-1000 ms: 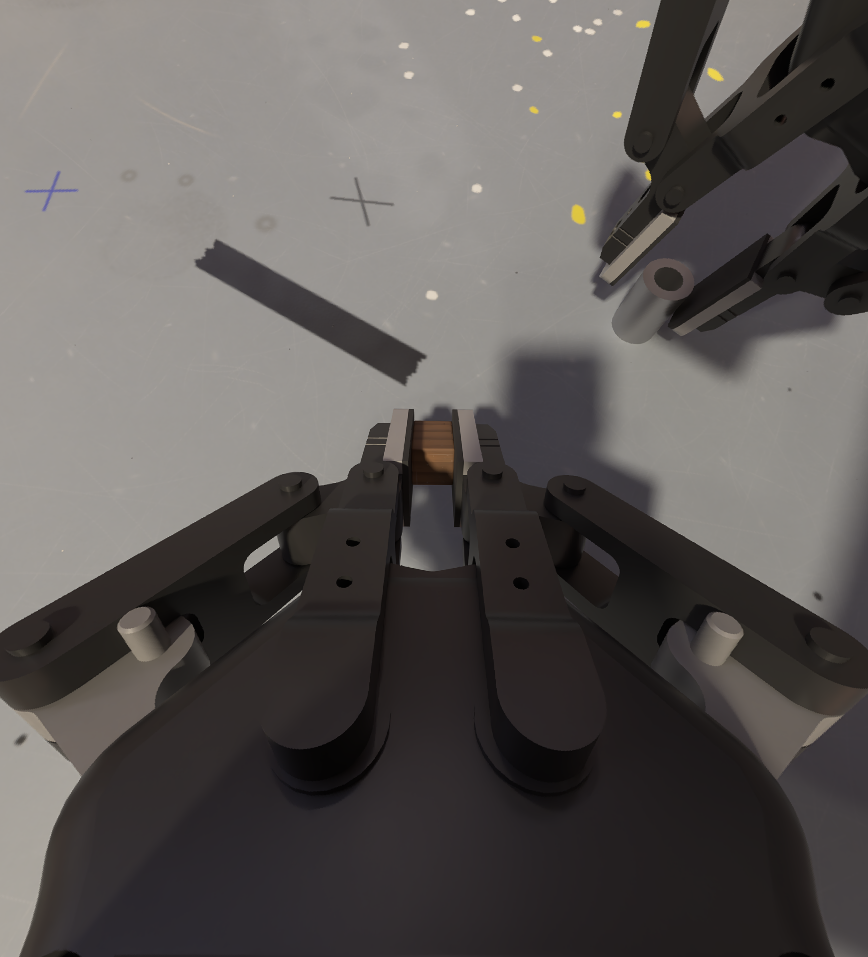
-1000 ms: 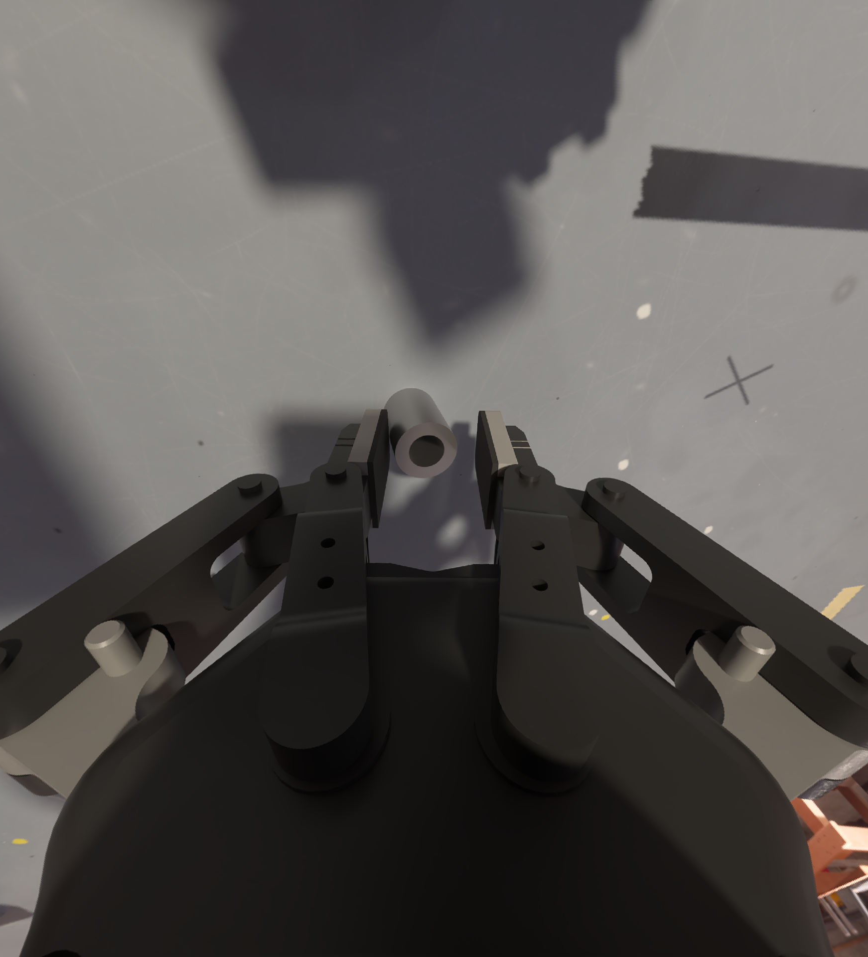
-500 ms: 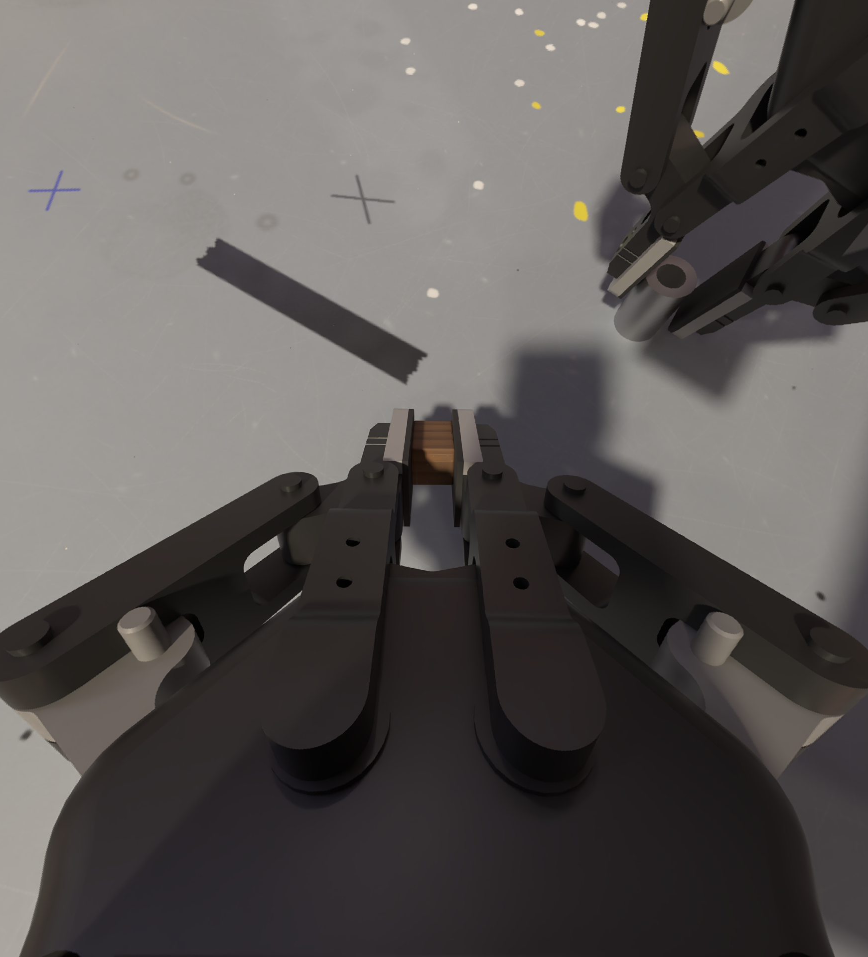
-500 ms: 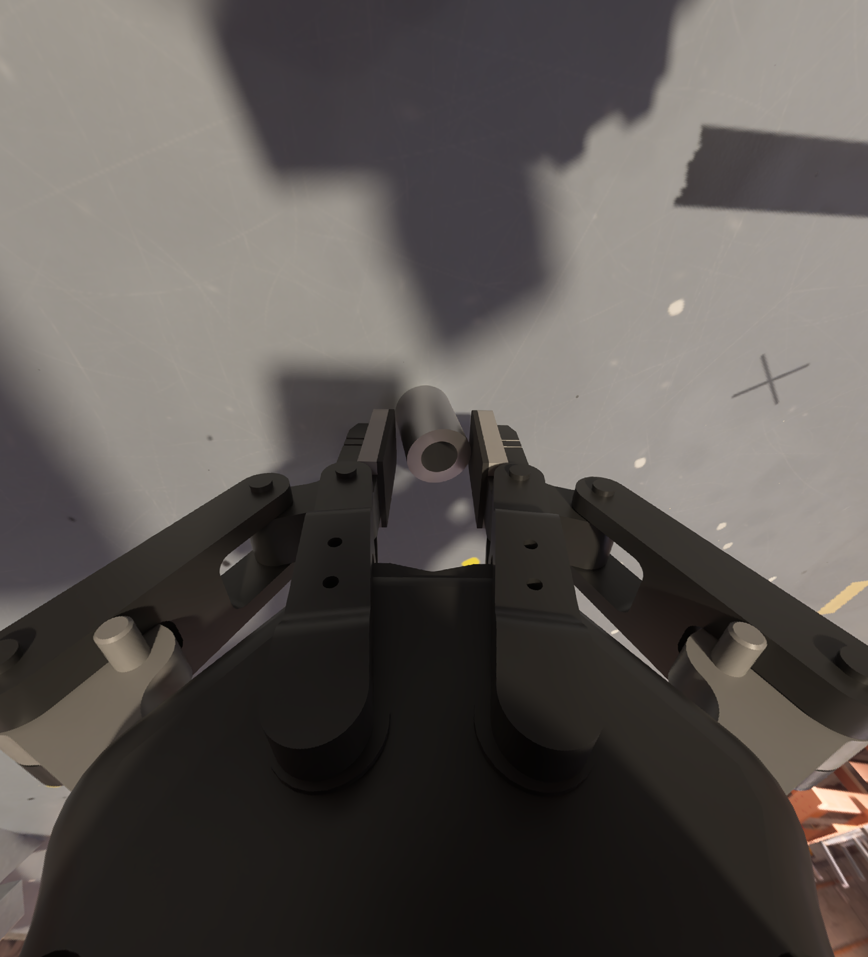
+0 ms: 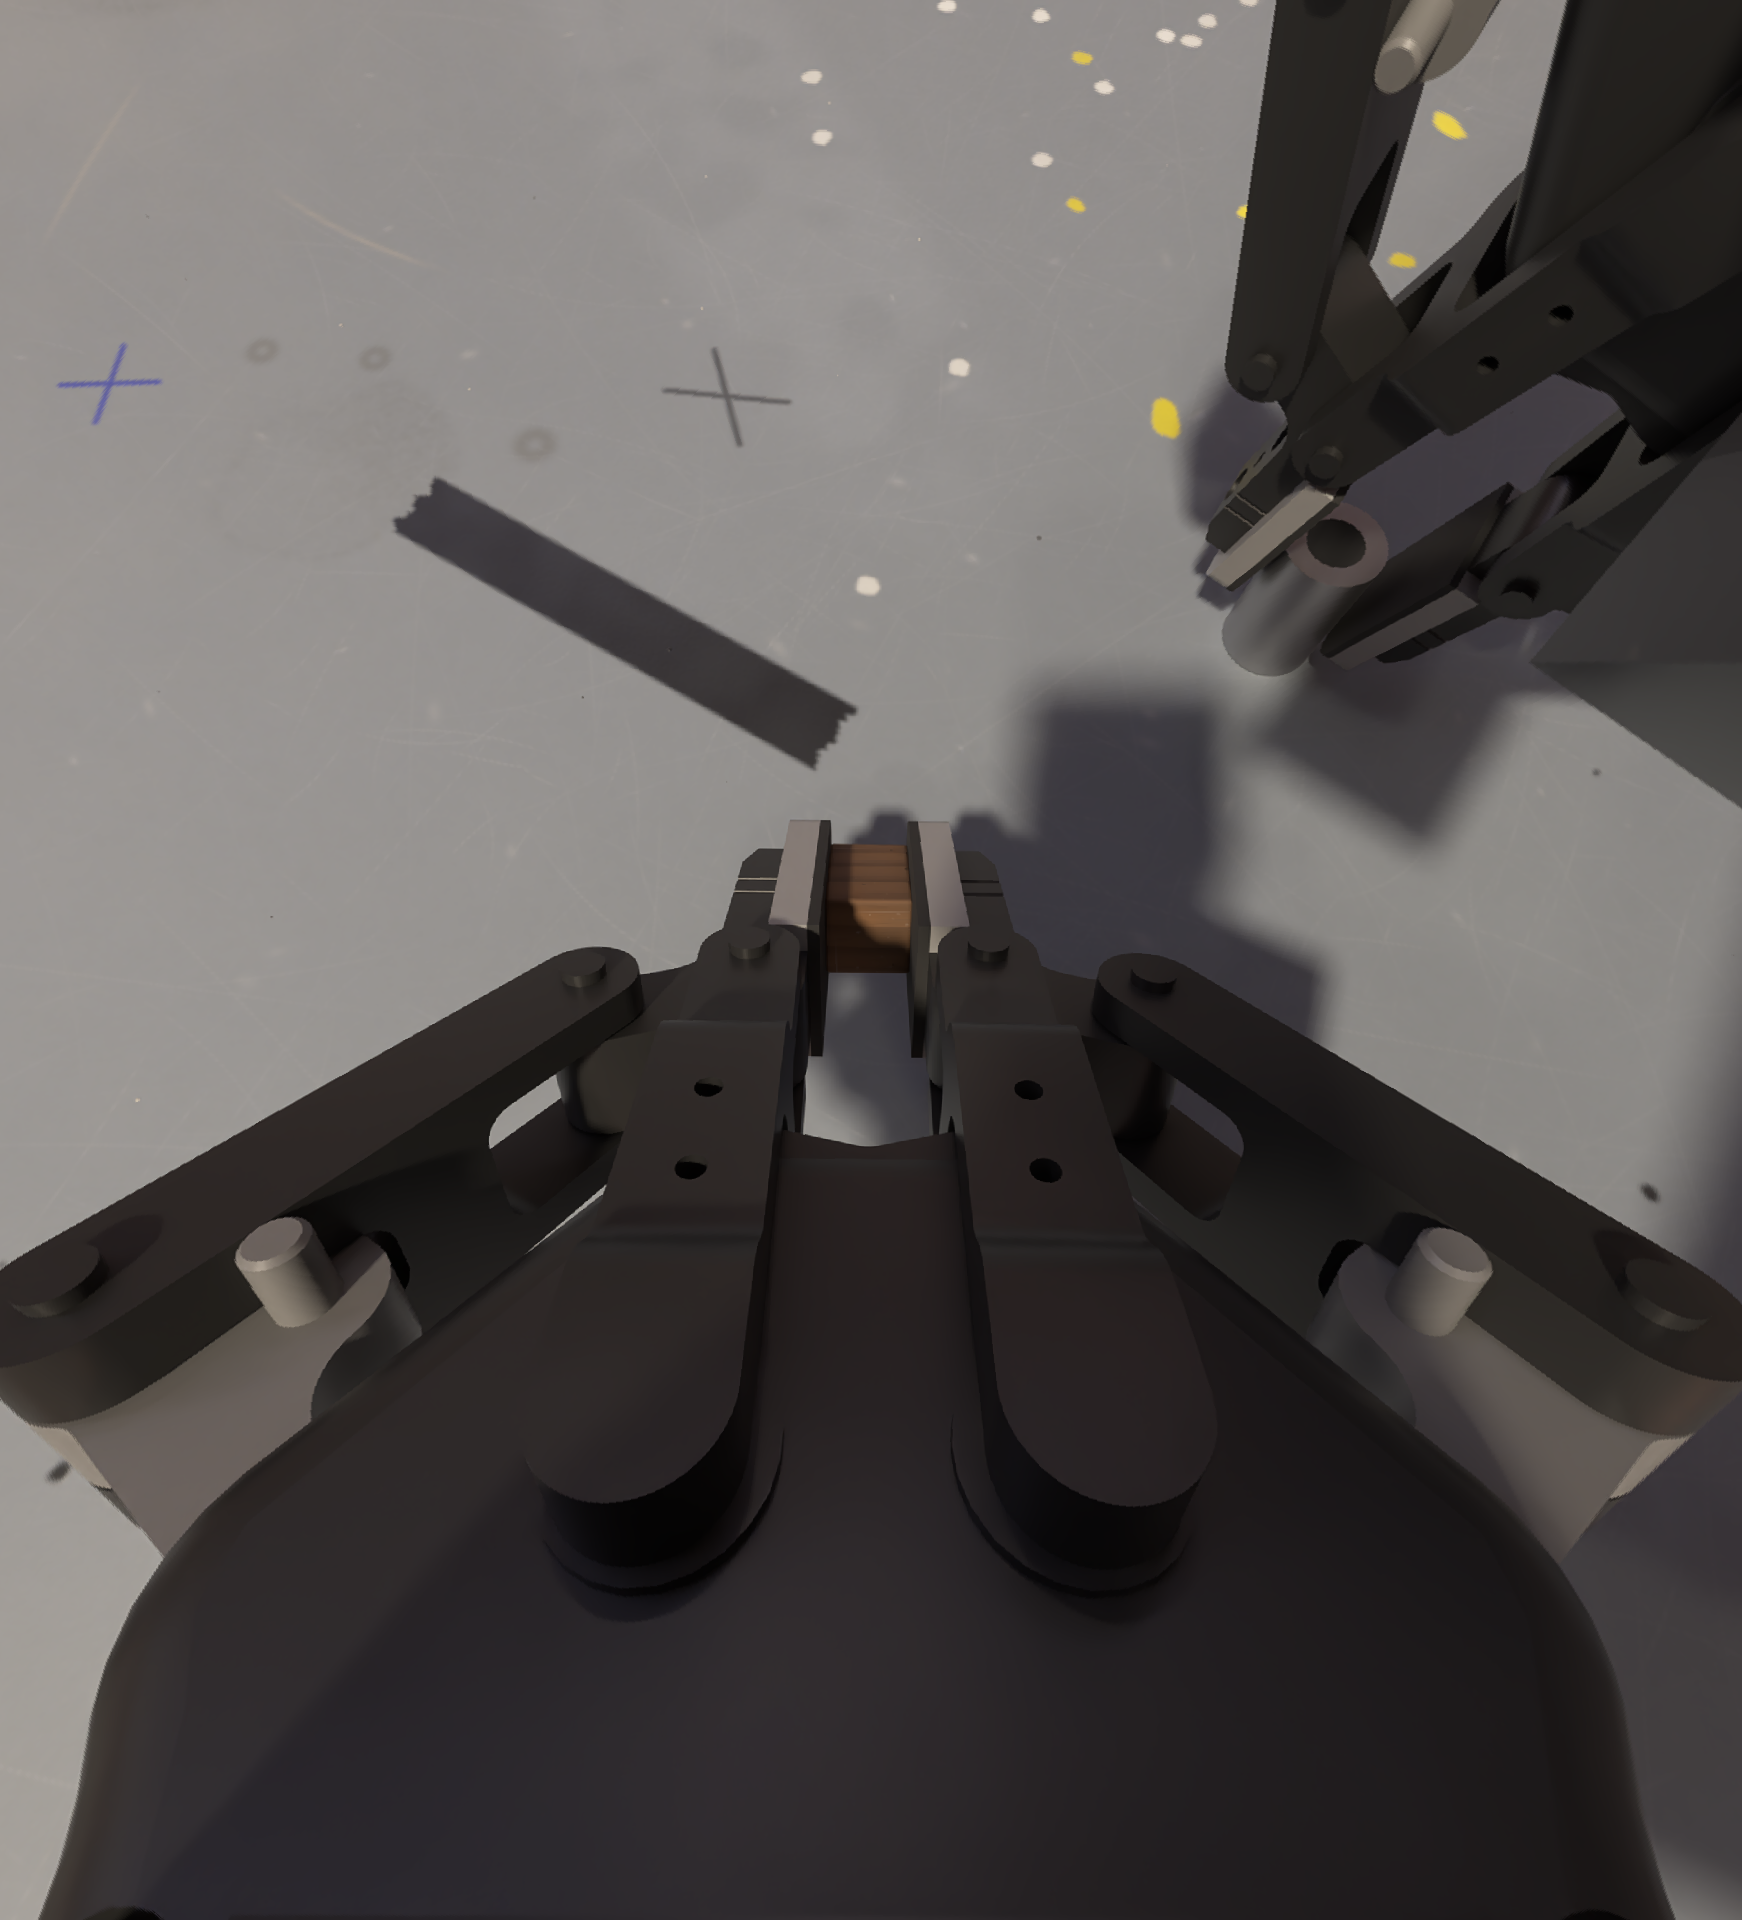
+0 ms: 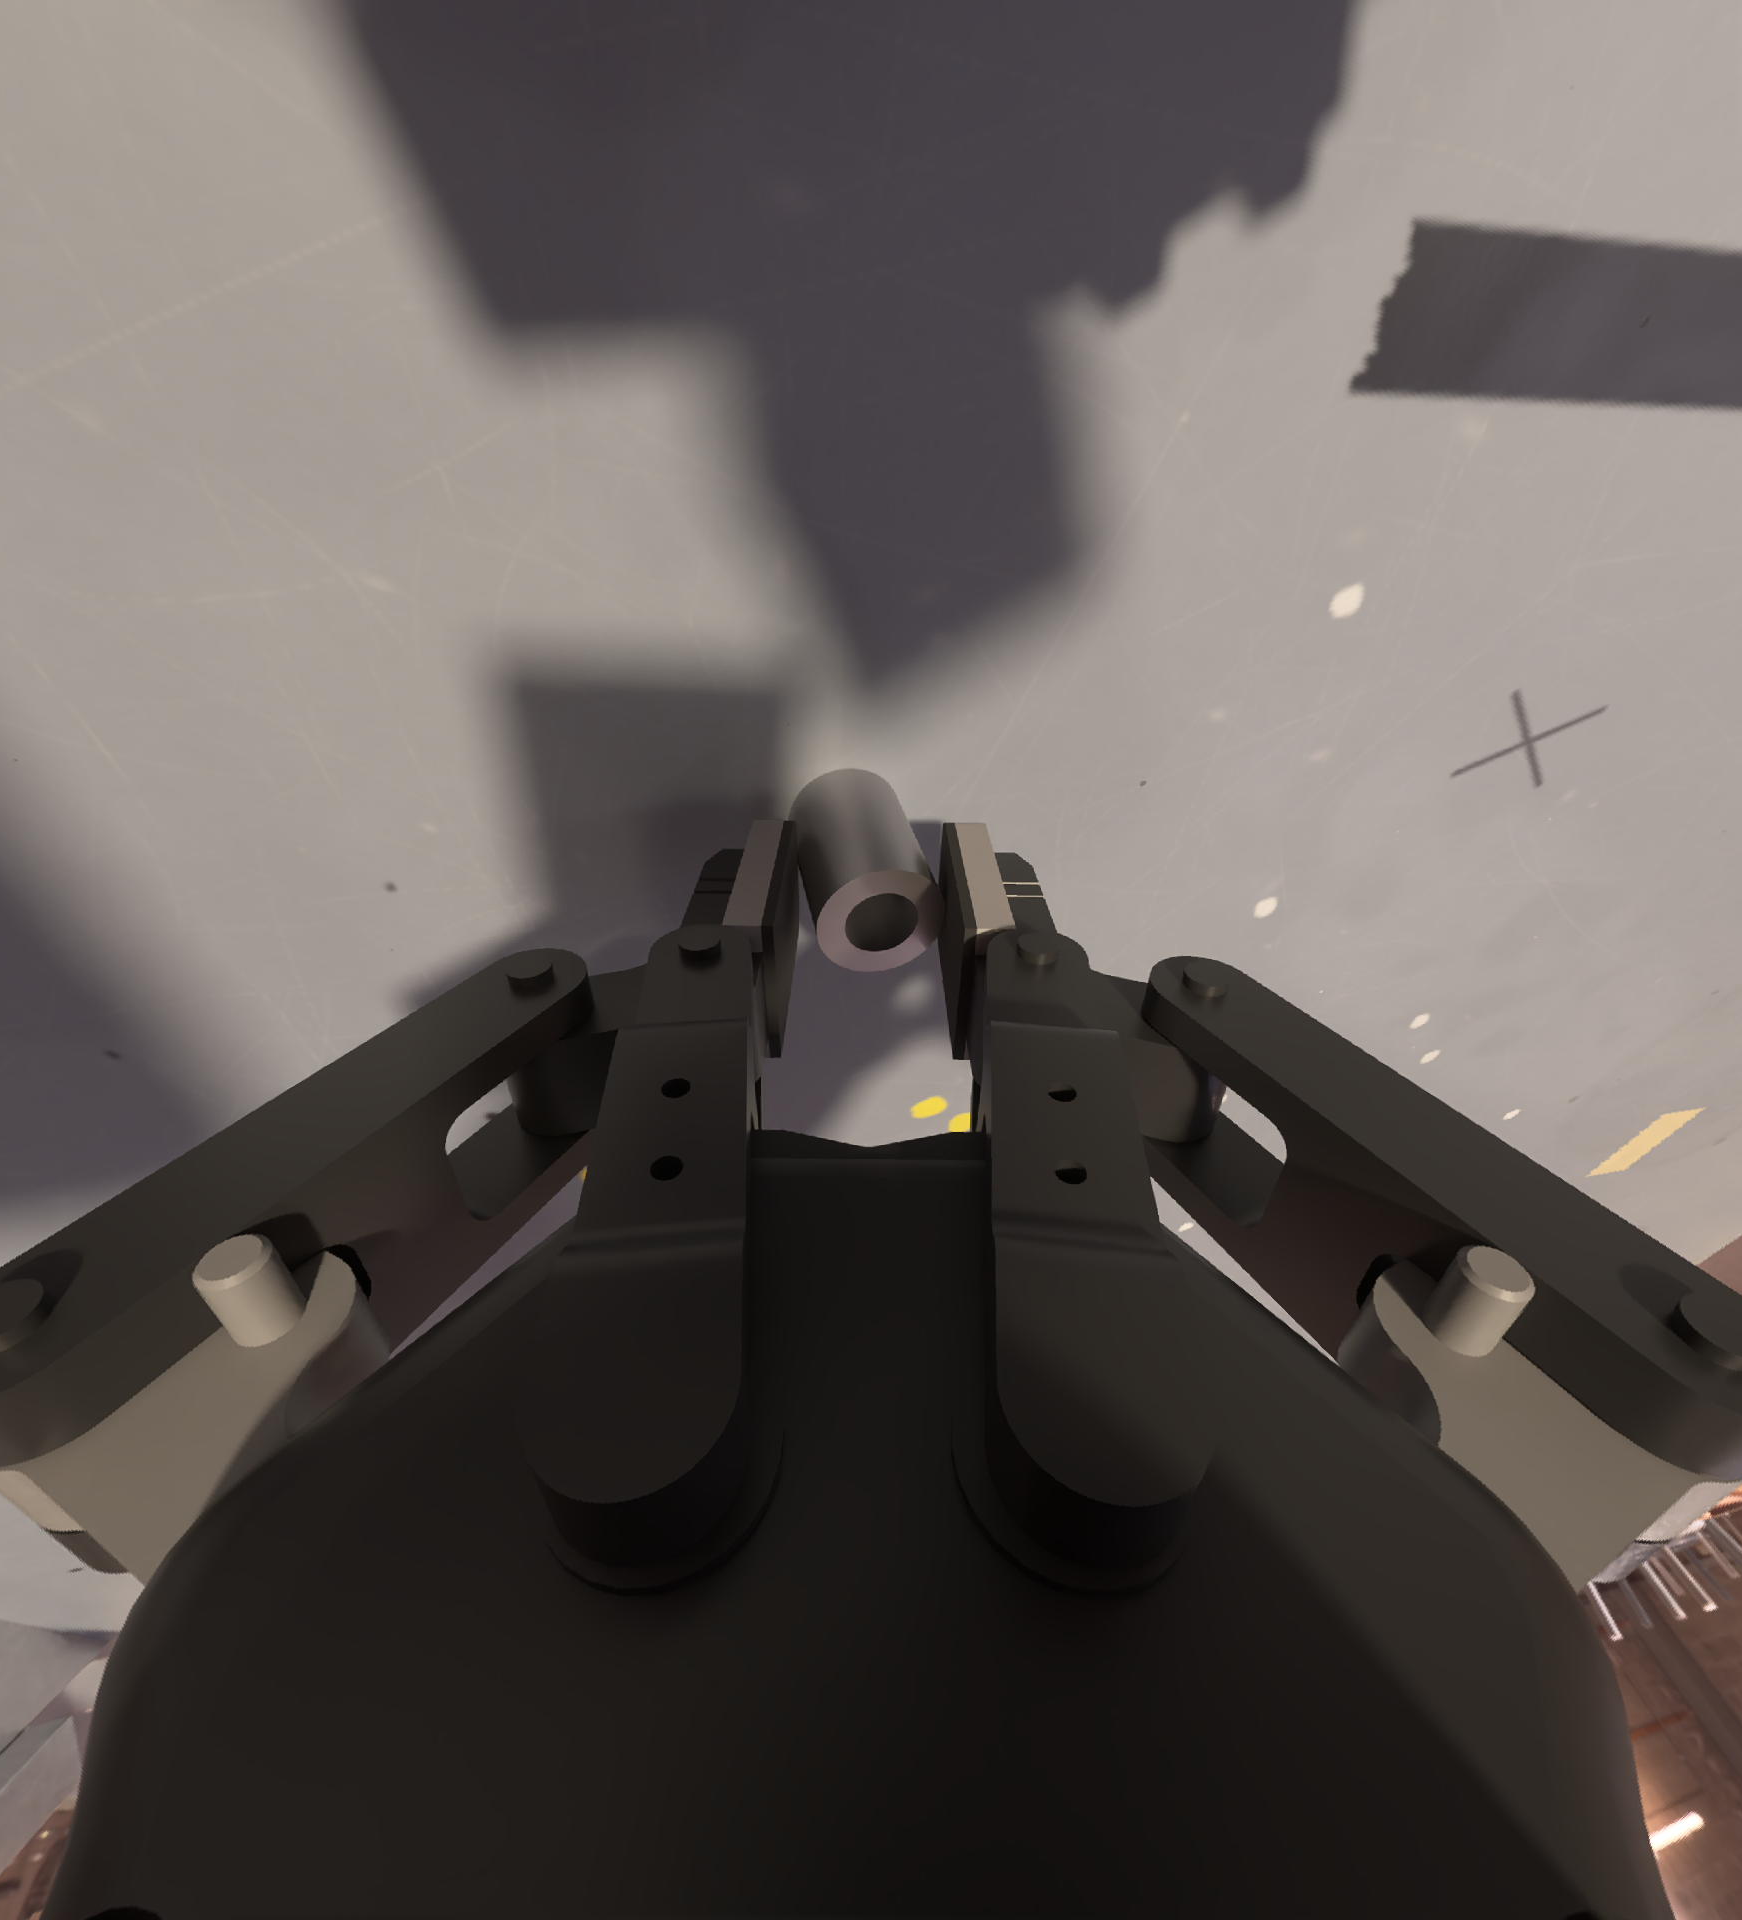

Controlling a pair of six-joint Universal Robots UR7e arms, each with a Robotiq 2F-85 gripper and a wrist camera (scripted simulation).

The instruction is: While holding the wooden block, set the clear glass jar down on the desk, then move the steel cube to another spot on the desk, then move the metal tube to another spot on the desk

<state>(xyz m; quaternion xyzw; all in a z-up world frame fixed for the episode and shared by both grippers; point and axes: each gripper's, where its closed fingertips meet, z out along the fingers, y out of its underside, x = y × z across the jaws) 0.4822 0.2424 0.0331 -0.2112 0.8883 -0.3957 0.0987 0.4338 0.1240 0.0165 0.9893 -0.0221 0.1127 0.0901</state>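
In the left wrist view, the left gripper (image 5: 869,883) is closed down narrow on the wooden block (image 5: 869,906), both pads flat against its sides, and the block sits between the fingertips above the grey desk (image 5: 327,831). Past the fingertips, a strip of dark tape (image 5: 626,621) lies aslant on the desk, and beyond it a dark cross (image 5: 727,397) and, further left, a blue cross (image 5: 108,383) are drawn on the surface. White and yellow flecks (image 5: 1165,418) dot the far part. To the far right the right gripper (image 5: 1308,582) reaches down with the metal tube (image 5: 1303,592) between its fingers, the tube's open end facing up toward the camera and its lower end at or near the desk; contact there cannot be told. In the right wrist view, the right gripper (image 6: 869,883) is drawn in around the tube (image 6: 862,873), the right pad against the tube's wall and the left pad touching or nearly so. The tube points away along the fingers, hollow end nearest. Beyond it the desk (image 6: 223,520) carries broad shadows, the tape (image 6: 1594,322) at upper right and the dark cross (image 6: 1527,740) nearer on the right. The jar and the cube show in neither view.
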